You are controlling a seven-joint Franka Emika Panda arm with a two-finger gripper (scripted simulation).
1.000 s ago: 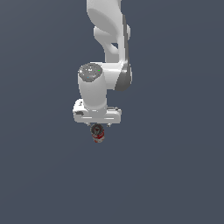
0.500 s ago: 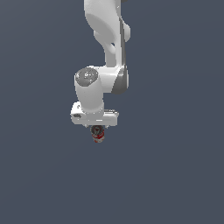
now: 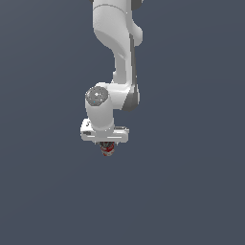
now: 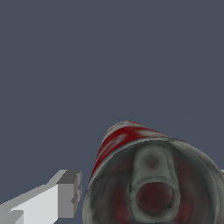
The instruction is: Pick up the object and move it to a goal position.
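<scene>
- Exterior view shows the white arm (image 3: 117, 57) reaching down from above, with its gripper (image 3: 107, 146) pointing straight down against a plain dark grey backdrop.
- Tucked right under the gripper sits the can (image 3: 108, 150), tiny against the white hand; only its red-and-white lower part pokes out below.
- Wrist view puts the can (image 4: 151, 183) right up against the lens: its dark grey round end faces the camera and its red-and-white side runs away from it. So its long axis lies along the gripper's own pointing direction, straight down.
- One white finger (image 4: 50, 199) with a grey pad stands just beside the can; the other finger is hidden. I judge the gripper to be still open around the can, which is not lifted yet.
- No worktop edge or goal marker is visible in either view, so which way the goal lies cannot be told.
- The can sits directly beneath the gripper, so the carry turns on that hold not slipping.
</scene>
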